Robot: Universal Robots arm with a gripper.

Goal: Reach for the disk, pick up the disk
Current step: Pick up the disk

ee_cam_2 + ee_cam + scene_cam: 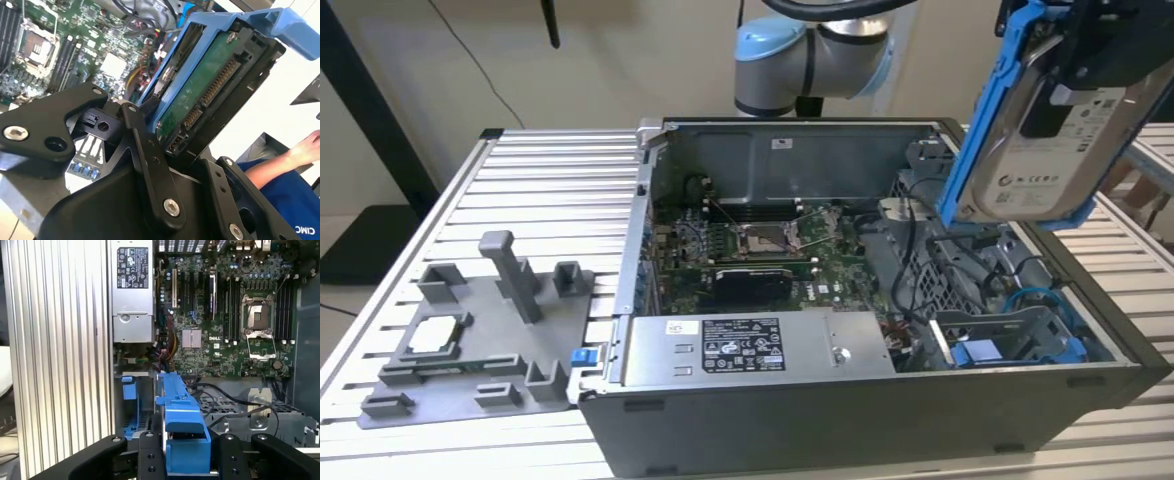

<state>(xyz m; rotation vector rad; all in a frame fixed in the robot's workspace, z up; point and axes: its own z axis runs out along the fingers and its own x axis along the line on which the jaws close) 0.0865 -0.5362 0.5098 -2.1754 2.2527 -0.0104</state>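
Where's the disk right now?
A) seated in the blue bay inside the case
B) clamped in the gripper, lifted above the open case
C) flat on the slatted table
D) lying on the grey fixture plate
B: in the exterior view the disk hangs in the gripper above the open computer case, clear of its blue bay; in the second wrist view the black fingers clamp it.

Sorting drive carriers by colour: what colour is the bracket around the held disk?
Bright blue, framing the disk; clearest in the exterior view.
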